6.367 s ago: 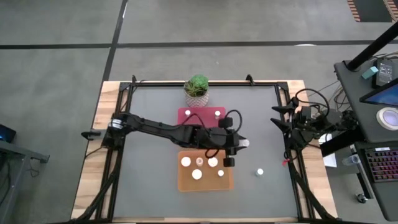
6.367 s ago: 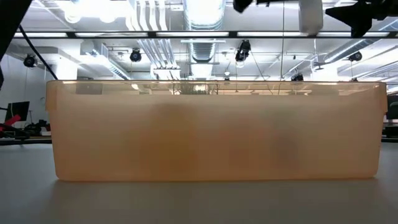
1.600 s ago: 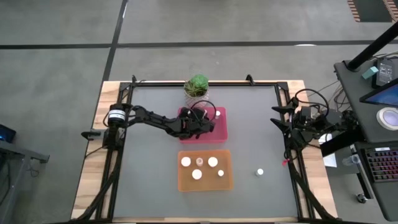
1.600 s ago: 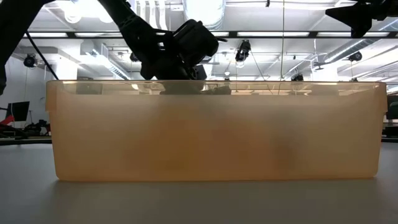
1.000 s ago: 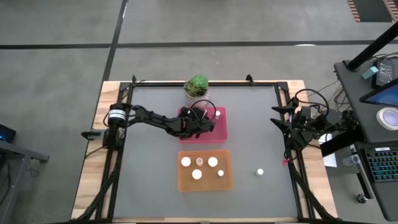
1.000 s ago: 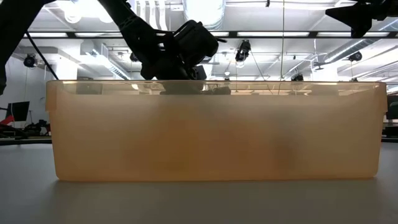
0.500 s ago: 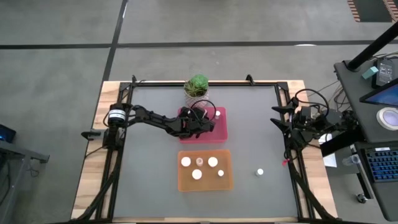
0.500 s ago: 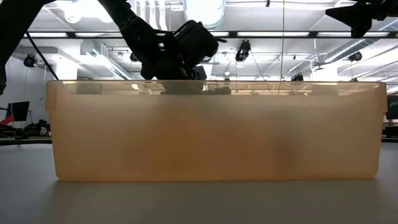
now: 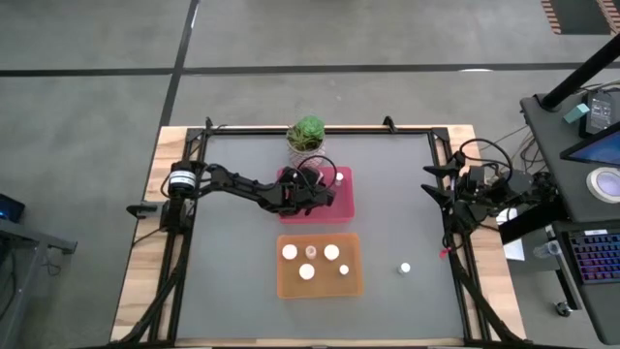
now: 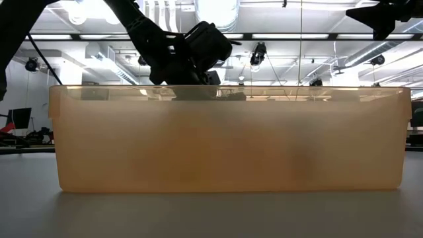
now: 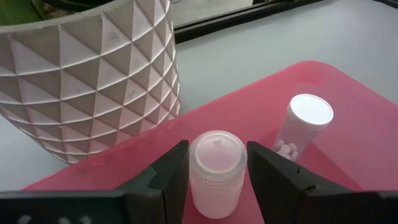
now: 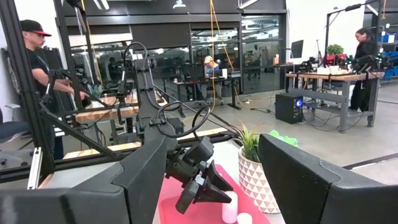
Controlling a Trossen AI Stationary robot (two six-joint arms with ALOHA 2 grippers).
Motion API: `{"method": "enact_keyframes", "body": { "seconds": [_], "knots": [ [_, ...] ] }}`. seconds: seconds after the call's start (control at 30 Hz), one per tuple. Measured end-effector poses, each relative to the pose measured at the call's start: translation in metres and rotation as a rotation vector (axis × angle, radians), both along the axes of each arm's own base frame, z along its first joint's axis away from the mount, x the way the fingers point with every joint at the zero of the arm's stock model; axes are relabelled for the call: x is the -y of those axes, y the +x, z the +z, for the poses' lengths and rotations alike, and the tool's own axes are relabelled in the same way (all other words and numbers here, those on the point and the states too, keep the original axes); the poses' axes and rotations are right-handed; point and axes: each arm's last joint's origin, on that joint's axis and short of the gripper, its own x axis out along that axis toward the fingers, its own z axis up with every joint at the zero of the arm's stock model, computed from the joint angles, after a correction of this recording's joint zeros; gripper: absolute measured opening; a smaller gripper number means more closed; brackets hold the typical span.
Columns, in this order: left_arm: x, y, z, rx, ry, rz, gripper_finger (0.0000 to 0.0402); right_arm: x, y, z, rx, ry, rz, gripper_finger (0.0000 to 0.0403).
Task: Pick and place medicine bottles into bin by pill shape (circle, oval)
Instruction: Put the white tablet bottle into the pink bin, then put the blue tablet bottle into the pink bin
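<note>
My left gripper [image 9: 318, 184] hovers over the pink tray [image 9: 339, 206] in front of the potted plant [image 9: 307, 136] and is shut on a white-capped medicine bottle [image 11: 216, 175]. Another bottle [image 11: 303, 126] stands upright in the same tray beside it. The orange tray [image 9: 320, 285] nearer the front holds several bottles, caps up. One bottle [image 9: 404, 268] stands alone on the mat to its right. My right gripper [image 12: 212, 146] stays parked at the table's right edge, open and with nothing between its fingers. My left gripper pinches the bottle's ribbed side just below the cap [image 11: 194, 180] between its two fingers [image 11: 166, 182], one on each side. The fingers slant down at it from the table's left. The bottle stays upright; I cannot tell whether its base rests on the pink tray.
The plant's white faceted pot [image 11: 93, 68] stands close behind the pink tray. In the low view the orange tray's wall [image 10: 225, 139] blocks most of the scene. Bare grey mat [image 9: 232, 262] lies left and right of the trays.
</note>
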Motion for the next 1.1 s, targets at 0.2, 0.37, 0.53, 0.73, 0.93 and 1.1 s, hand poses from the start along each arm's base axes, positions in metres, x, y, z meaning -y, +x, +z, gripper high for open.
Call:
{"method": "enact_keyframes", "body": {
  "seconds": [0.2,0.37,0.53,0.73,0.93,1.1],
  "knots": [
    [0.0000,0.0000,-0.0001,-0.001,-0.001,-0.001,0.0140,0.0000,0.0000,0.0001,0.001,0.000,0.000,0.0247],
    [0.0000,0.0000,0.0000,0.000,-0.001,-0.001,0.0140,0.0000,0.0000,0.0002,0.002,0.000,0.000,0.0247],
    [0.0001,0.0001,-0.0001,-0.004,0.000,-0.005,0.0140,0.0000,-0.0001,0.0005,0.004,-0.001,0.000,0.0247],
    [0.0003,0.0002,-0.0003,-0.007,-0.006,-0.017,0.0144,0.0000,-0.0001,0.0007,0.006,-0.002,0.000,0.0247],
    [0.0005,0.0004,-0.0005,-0.007,-0.014,-0.025,0.0189,0.0000,-0.0001,0.0007,0.005,-0.006,-0.001,0.0247],
    [0.0006,0.0005,-0.0005,-0.005,-0.017,-0.026,0.0227,0.0000,-0.0001,0.0007,0.004,-0.009,-0.001,0.0247]
  ]
}}
